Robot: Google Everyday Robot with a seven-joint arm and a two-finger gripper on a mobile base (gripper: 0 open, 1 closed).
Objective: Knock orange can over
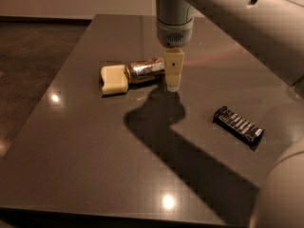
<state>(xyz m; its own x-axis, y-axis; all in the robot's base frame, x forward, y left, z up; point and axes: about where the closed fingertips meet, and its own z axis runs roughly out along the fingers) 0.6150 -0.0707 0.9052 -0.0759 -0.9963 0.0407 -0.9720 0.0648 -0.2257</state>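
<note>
The orange can [144, 70] lies on its side on the dark table [95, 151], its long axis running left to right. Its left end touches the pale yellow block [114, 79]. My gripper [173, 82] hangs straight down from the arm just to the right of the can's right end, with its tip well above the table surface. Nothing is seen in the gripper.
A black rectangular bar [238, 125] lies on the right side of the table. My arm's shadow [190, 151] runs from the gripper toward the front right. The table's left edge drops to a darker floor [33, 56].
</note>
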